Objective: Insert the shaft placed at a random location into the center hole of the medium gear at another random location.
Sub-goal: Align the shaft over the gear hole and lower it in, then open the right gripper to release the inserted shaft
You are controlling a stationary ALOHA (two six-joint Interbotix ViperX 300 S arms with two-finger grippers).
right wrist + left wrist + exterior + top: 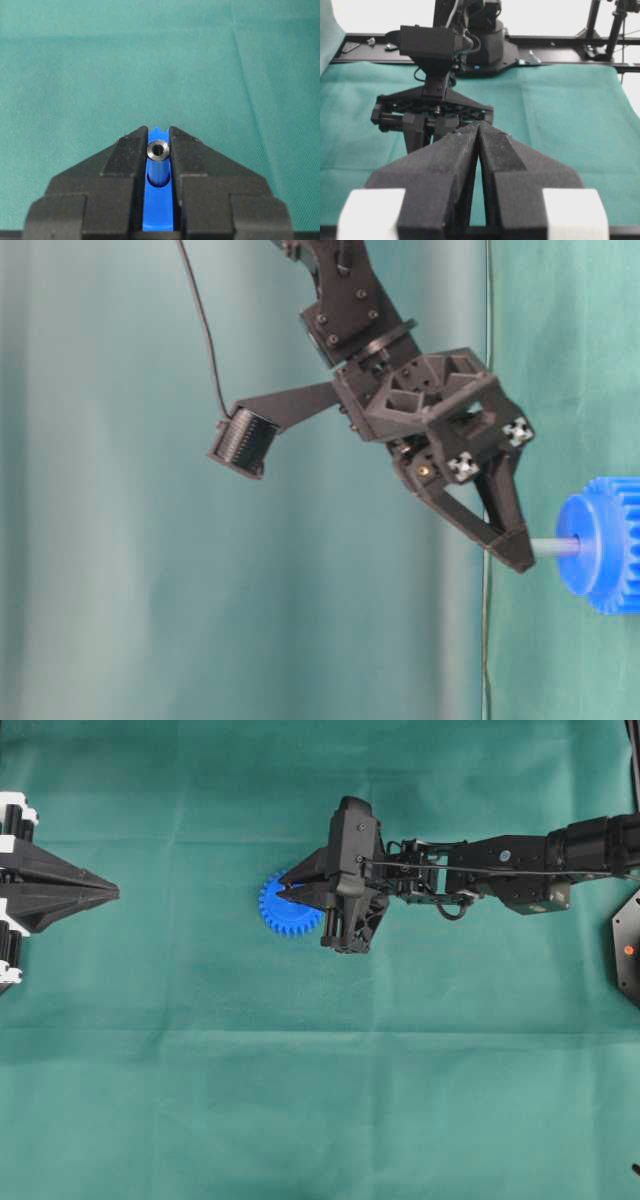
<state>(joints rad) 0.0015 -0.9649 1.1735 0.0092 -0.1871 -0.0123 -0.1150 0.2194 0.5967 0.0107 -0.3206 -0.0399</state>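
Clearance: open green cloth [320, 1120] on every side of me.
Only obstruction is the medium gear [283, 910] under my right gripper [285, 888]; my left gripper [112, 892] sits well apart.

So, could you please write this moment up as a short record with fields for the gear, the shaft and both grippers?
medium gear: blue, flat on the green cloth, partly under the right gripper
shaft: grey pin, held at its upper end, lower end at the gear's raised hub
center hole: hidden by shaft and gripper; whether the shaft has entered cannot be told
right gripper: shut on the shaft, over the gear
left gripper: shut, empty, far from the gear
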